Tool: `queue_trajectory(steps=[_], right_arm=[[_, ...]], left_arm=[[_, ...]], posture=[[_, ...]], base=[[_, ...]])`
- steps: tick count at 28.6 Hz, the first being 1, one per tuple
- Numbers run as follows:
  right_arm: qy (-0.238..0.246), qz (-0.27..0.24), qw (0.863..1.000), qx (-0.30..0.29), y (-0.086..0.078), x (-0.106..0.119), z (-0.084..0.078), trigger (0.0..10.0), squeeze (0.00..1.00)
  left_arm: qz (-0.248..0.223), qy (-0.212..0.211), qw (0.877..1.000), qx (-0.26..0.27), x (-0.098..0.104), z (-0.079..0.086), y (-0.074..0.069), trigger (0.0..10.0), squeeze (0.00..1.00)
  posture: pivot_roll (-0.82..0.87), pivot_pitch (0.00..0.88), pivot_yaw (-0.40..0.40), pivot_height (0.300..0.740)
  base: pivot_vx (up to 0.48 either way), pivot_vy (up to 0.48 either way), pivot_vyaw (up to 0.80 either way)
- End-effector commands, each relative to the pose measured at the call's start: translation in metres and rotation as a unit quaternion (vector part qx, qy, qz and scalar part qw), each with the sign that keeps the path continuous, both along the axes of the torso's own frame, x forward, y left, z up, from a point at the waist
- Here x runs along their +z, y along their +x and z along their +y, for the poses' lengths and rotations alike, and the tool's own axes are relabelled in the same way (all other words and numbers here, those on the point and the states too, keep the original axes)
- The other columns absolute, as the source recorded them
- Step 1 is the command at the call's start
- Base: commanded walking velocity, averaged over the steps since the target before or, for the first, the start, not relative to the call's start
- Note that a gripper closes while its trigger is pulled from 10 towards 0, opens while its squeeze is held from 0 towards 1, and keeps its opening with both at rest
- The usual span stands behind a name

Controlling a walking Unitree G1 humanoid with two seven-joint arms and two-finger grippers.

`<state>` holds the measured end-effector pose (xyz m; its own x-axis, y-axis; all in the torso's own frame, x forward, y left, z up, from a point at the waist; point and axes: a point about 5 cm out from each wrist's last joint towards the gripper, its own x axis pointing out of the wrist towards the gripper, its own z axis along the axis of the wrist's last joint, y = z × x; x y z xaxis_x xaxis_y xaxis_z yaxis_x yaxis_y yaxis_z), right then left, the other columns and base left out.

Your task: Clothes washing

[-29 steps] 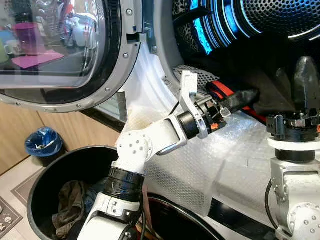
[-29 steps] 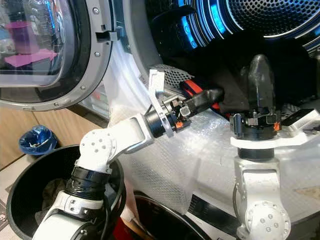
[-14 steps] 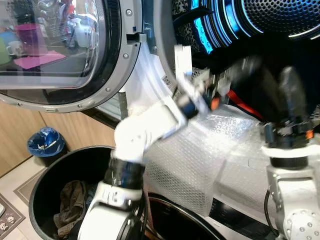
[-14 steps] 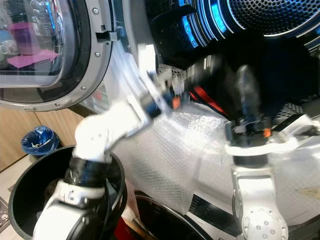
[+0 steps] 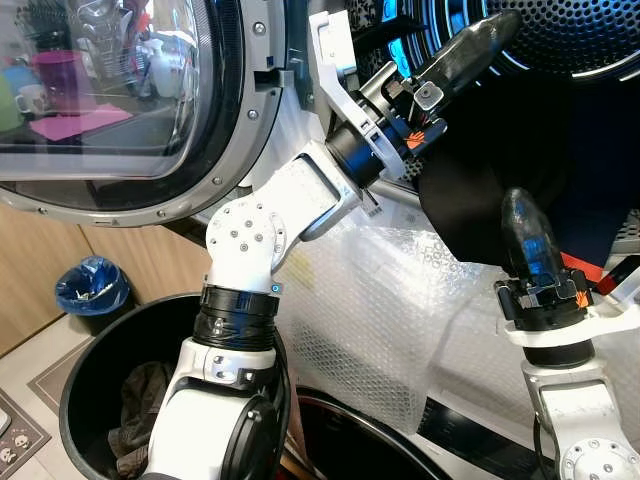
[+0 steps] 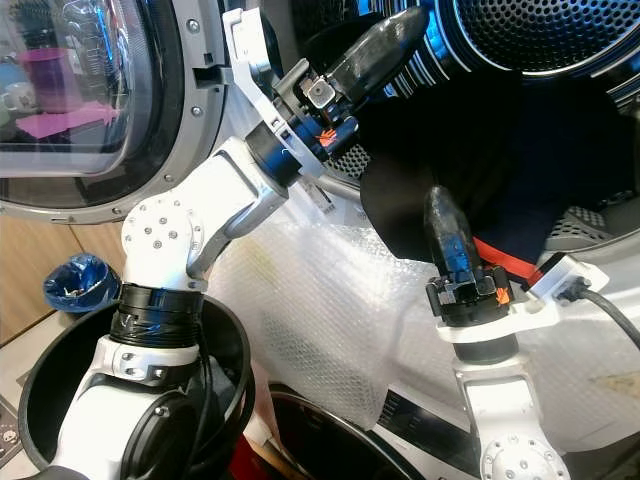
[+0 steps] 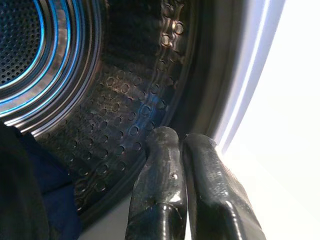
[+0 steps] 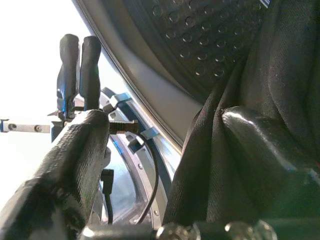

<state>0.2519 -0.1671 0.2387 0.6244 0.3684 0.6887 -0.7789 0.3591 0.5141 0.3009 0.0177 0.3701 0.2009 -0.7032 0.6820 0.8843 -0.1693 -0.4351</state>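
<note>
The washer's drum [image 5: 585,35] stands open, with a dark garment [image 5: 490,150] spread across its mouth. A red strap [image 5: 578,265] peeks out below it. My left gripper [image 5: 500,25] is raised high into the top of the drum opening, shut, and nothing is seen between its fingers [image 7: 160,150]. My right gripper [image 5: 522,205] points upward at the drum's lower lip, just in front of the garment. It is open, and the dark cloth [image 8: 250,75] drapes against one finger [image 8: 260,150].
The round glass door [image 5: 110,100] hangs open at the left. Bubble wrap [image 5: 400,320] covers the washer's front below the opening. A black tub [image 5: 75,385] holding crumpled clothes [image 5: 135,405] stands on the floor under my left arm. A blue-lined bin [image 5: 88,285] sits beyond it.
My left gripper has swung up from the drum's lower lip to the top of the opening. The dark garment now spreads wider across the mouth. My right gripper has come lower and nearer.
</note>
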Motion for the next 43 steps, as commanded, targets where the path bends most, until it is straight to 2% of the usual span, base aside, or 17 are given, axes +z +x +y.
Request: queue_trajectory(steps=[1,2,4,6,7,8,9,11,12,15,19,23,26,28,31,35,43], right_arm=[[0.017,0.021,0.999,-0.034,0.003,-0.005,-0.014,10.0,0.0],[0.028,0.005,0.999,-0.034,0.003,0.003,-0.015,10.0,0.0],[0.033,-0.007,0.999,-0.034,0.003,0.007,-0.016,10.0,0.0],[0.036,-0.022,0.999,-0.032,0.003,0.013,-0.016,10.0,0.0],[0.035,-0.027,0.999,-0.032,0.003,0.015,-0.016,10.0,0.0],[0.034,-0.031,0.998,-0.031,0.004,0.017,-0.016,10.0,0.0],[0.038,-0.036,0.998,-0.029,0.004,0.02,-0.016,10.0,0.0],[0.044,-0.039,0.998,-0.026,0.005,0.023,-0.016,10.0,0.0],[0.056,-0.051,0.997,-0.017,0.008,0.03,-0.014,10.0,0.0],[0.066,-0.076,0.995,-0.002,0.012,0.044,-0.011,10.0,0.0],[0.074,-0.112,0.991,0.012,0.015,0.065,-0.011,10.0,0.0],[0.079,-0.135,0.987,0.024,0.015,0.077,-0.011,10.0,0.0],[0.075,-0.145,0.986,0.033,0.013,0.08,-0.01,10.0,0.0],[0.068,-0.149,0.986,0.035,0.013,0.08,-0.011,10.0,0.0],[0.072,-0.156,0.984,0.038,0.008,0.081,-0.014,10.0,0.0],[0.066,-0.166,0.983,0.045,0.002,0.083,-0.015,10.0,0.0],[0.065,-0.166,0.983,0.051,0.0,0.083,-0.014,10.0,0.0]], left_arm=[[-0.029,0.024,0.999,0.009,-0.006,0.0,-0.006,2.3,0.0],[-0.058,0.054,0.997,0.015,-0.02,-0.001,-0.014,10.0,0.0],[-0.076,0.068,0.994,0.026,-0.028,0.0,-0.019,10.0,0.0],[-0.108,0.098,0.986,0.08,-0.037,0.006,-0.022,10.0,0.0],[-0.119,0.124,0.978,0.117,-0.042,0.009,-0.02,10.0,0.91],[-0.128,0.148,0.969,0.151,-0.045,0.012,-0.018,10.0,0.91],[-0.14,0.161,0.961,0.175,-0.046,0.017,-0.017,10.0,1.0],[-0.138,0.154,0.962,0.177,-0.047,0.022,-0.019,10.0,1.0],[-0.139,0.132,0.972,0.137,-0.049,0.035,-0.032,10.0,1.0],[-0.137,0.113,0.98,0.091,-0.059,0.05,-0.051,10.0,1.0],[-0.132,0.114,0.982,0.078,-0.076,0.06,-0.063,10.0,1.0],[-0.088,0.109,0.986,0.093,-0.094,0.057,-0.059,10.0,1.0],[-0.04,0.089,0.988,0.116,-0.109,0.055,-0.047,10.0,1.0],[-0.019,0.065,0.992,0.108,-0.111,0.057,-0.045,10.0,1.0],[0.017,-0.009,0.996,0.087,-0.111,0.062,-0.041,10.0,1.0],[0.03,-0.045,0.998,0.043,-0.114,0.056,-0.039,10.0,1.0],[0.03,-0.006,0.999,-0.035,-0.119,0.019,-0.032,10.0,1.0]], posture=[[-0.05,0.038,0.004,0.74],[-0.05,0.038,0.004,0.74],[-0.05,0.031,0.006,0.74],[-0.05,0.03,0.006,0.74],[-0.05,0.033,0.003,0.74],[-0.05,0.033,0.003,0.74],[-0.04,0.033,0.0,0.74],[-0.03,0.039,-0.006,0.74],[-0.03,0.039,-0.006,0.74],[-0.02,0.043,-0.017,0.74],[-0.01,0.047,-0.026,0.74],[0.0,0.046,-0.033,0.74],[0.0,0.047,-0.047,0.74],[0.0,0.047,-0.046,0.74],[-0.01,0.046,-0.046,0.74],[-0.02,0.044,-0.05,0.74],[-0.03,0.04,-0.051,0.74]], base=[[0.0,0.0,0.0],[0.0,0.0,0.0],[0.0,0.0,0.0],[0.0,0.0,0.0],[0.0,0.0,0.0],[0.0,0.0,0.0],[0.0,0.0,0.0],[0.0,0.0,0.0],[0.0,0.0,0.0],[0.0,0.0,0.0],[0.0,0.0,0.0],[0.0,0.0,0.0],[0.0,0.0,0.0],[0.0,0.0,0.0],[0.0,0.0,0.0],[0.0,0.0,0.0],[0.0,0.0,0.0]])
